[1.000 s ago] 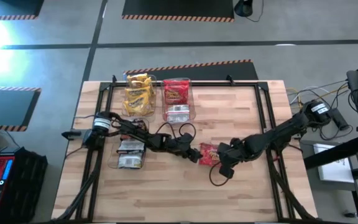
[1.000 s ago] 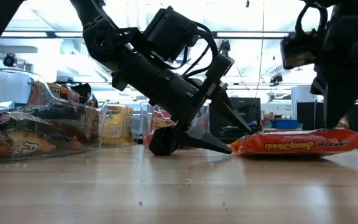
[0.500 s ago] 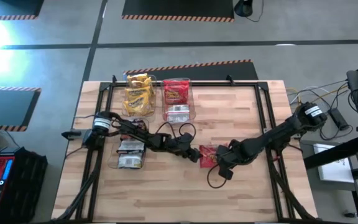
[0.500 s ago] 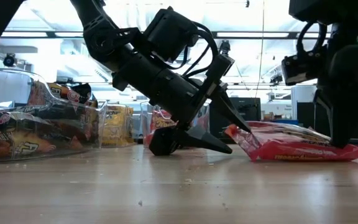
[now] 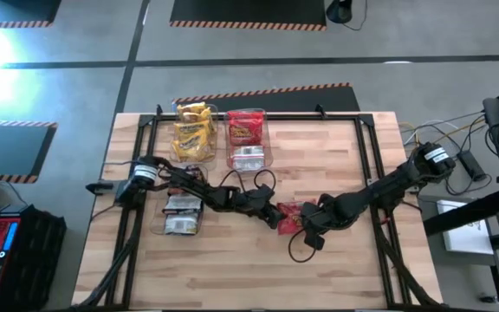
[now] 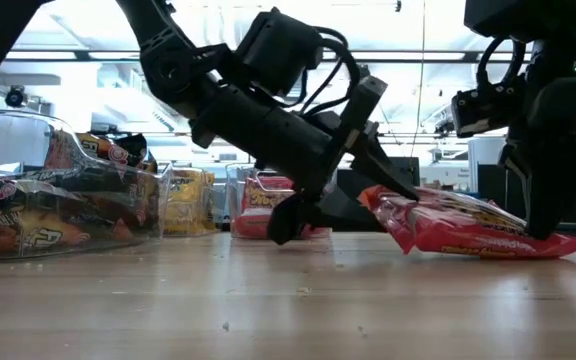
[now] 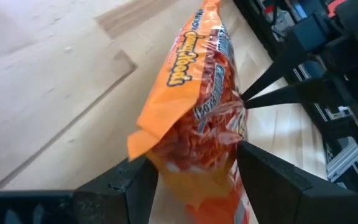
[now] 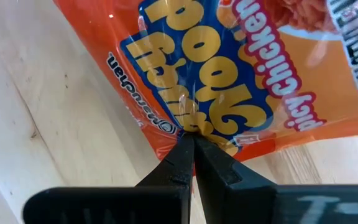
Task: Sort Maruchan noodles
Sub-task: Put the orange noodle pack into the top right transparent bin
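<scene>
One red-orange Maruchan noodles packet point(image 5: 289, 211) lies mid-table between my two grippers. Its right end rests on the wood and its left end point(image 6: 373, 197) is tipped up. My left gripper point(image 5: 273, 215) reaches in low from the left, open, with one finger on each side of that raised end point(image 7: 191, 143). My right gripper point(image 5: 307, 227) points steeply down, shut, on the packet's right part. Other noodles packets lie sorted in clear bins: yellow point(image 5: 193, 132), red point(image 5: 247, 137) and dark point(image 5: 183, 212). My left gripper has the packet's raised left end point(image 7: 166, 155) between its open fingers point(image 7: 263, 177), coming in slanting down from the table's left; whether the fingers touch it, I cannot tell. My right gripper presses its shut fingertips point(image 8: 185, 155) down from above on the packet's printed face near its right edge point(image 8: 194, 121). That end point(image 6: 558, 243) stays on the table while the packet tilts up toward the left.
The three clear bins stand at the table's far left and left: in the low view the dark-packet bin point(image 6: 58, 205) is nearest, and the others point(image 6: 190, 200) are behind it. A black frame point(image 5: 366, 165) runs along the table's edges. Bare wood lies near and right of the grippers.
My right gripper has come down onto the packet's right end. The packet, flat on the table before, has tipped: its left end has risen and its right end has stayed down. My left gripper has rolled about its own axis, and its fingers now stand on either side of the raised end.
</scene>
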`<control>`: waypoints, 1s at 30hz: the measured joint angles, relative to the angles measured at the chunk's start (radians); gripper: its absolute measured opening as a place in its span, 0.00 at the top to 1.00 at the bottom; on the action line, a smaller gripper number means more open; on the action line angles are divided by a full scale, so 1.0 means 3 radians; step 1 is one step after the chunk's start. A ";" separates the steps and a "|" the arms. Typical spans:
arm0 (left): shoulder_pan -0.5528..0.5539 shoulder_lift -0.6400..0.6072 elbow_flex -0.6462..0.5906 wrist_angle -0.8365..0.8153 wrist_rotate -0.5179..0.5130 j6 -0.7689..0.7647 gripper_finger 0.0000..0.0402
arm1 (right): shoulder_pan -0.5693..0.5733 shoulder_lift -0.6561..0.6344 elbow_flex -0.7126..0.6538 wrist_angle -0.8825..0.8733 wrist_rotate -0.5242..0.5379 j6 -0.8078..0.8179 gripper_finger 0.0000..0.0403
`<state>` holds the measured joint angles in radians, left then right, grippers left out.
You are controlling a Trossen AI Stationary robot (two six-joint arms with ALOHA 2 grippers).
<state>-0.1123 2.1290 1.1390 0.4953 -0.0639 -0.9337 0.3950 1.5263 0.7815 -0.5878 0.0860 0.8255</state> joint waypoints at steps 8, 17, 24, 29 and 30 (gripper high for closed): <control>0.0006 0.0149 0.0245 -0.0013 0.0102 0.0223 0.51 | -0.0001 0.0039 -0.0003 0.0076 -0.0003 -0.0037 0.98; 0.0008 0.0190 0.0281 0.0003 0.0185 0.0268 0.56 | -0.0001 -0.0056 0.0000 0.0086 0.0005 -0.0061 0.98; 0.0009 0.0188 0.0269 0.0017 0.0228 0.0317 0.71 | -0.0003 -0.0317 -0.0012 0.0086 -0.0001 -0.0090 0.98; 0.0027 0.0152 0.0269 -0.0101 0.0284 0.0515 0.71 | -0.0004 -0.0501 -0.0014 0.0105 -0.0053 -0.0087 0.97; 0.0034 0.0150 0.0269 -0.0102 0.0284 0.0554 0.70 | -0.0006 -0.0549 -0.0014 0.0117 -0.0086 -0.0086 0.97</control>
<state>-0.1023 2.1738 1.2198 0.4647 0.0212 -0.7675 0.3933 1.3617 0.7773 -0.5529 0.0603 0.7998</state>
